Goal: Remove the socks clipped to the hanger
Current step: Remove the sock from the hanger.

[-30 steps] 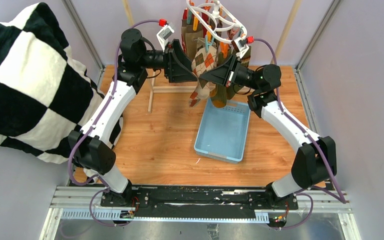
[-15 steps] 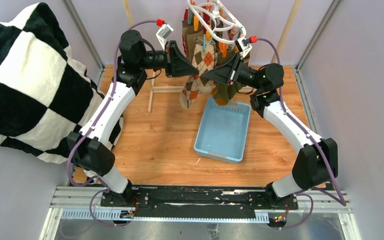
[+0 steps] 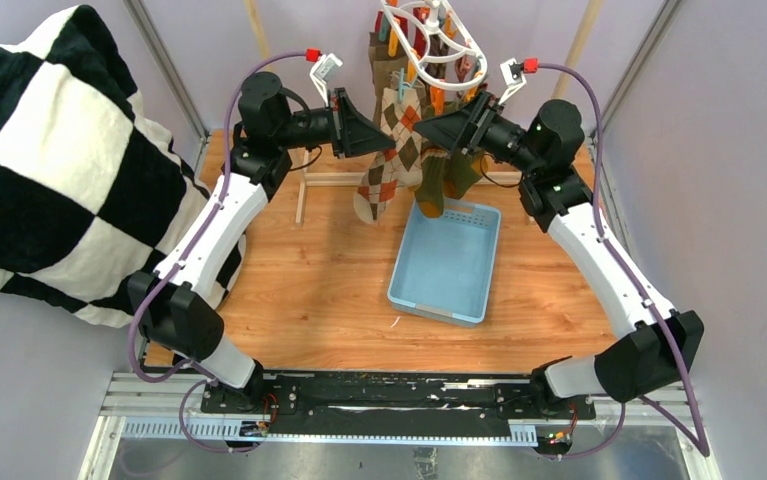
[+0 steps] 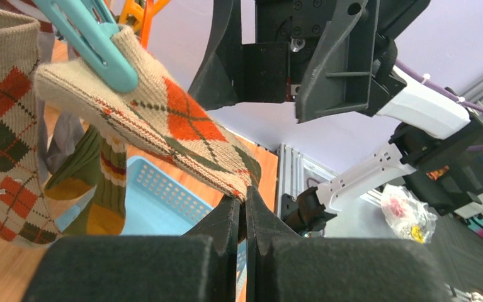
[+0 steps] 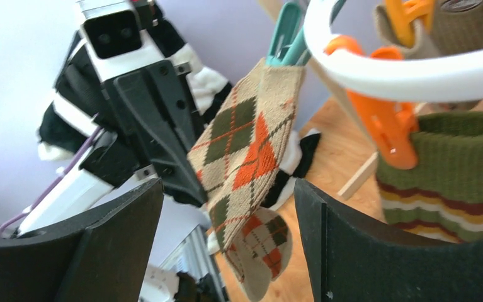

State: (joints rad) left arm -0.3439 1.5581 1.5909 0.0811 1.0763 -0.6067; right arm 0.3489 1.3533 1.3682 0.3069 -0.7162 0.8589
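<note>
The white hanger (image 3: pixel 429 42) hangs at the back centre with orange and teal pins. Several socks dangle from it: an argyle sock (image 3: pixel 391 150), an olive green sock (image 3: pixel 437 188). In the left wrist view a teal pin (image 4: pixel 94 45) holds an argyle sock (image 4: pixel 163 119) by its cuff. My left gripper (image 4: pixel 245 198) is shut on that sock's side edge. My right gripper (image 5: pixel 226 189) stands open; the argyle sock (image 5: pixel 245 148) hangs beyond its fingers, untouched. An orange pin (image 5: pixel 380 123) grips the olive sock (image 5: pixel 456 170) under the hanger ring (image 5: pixel 409 70).
A light blue basket (image 3: pixel 446 262) sits on the wooden table below the socks. A black-and-white checkered blanket (image 3: pixel 49 160) fills the left side. A wooden rack base (image 3: pixel 304 185) stands behind the left arm. Purple walls close in on both sides.
My left gripper shut on the argyle sock's side edge. My right gripper opened and moved slightly right and toward the back. The argyle sock swung left.
</note>
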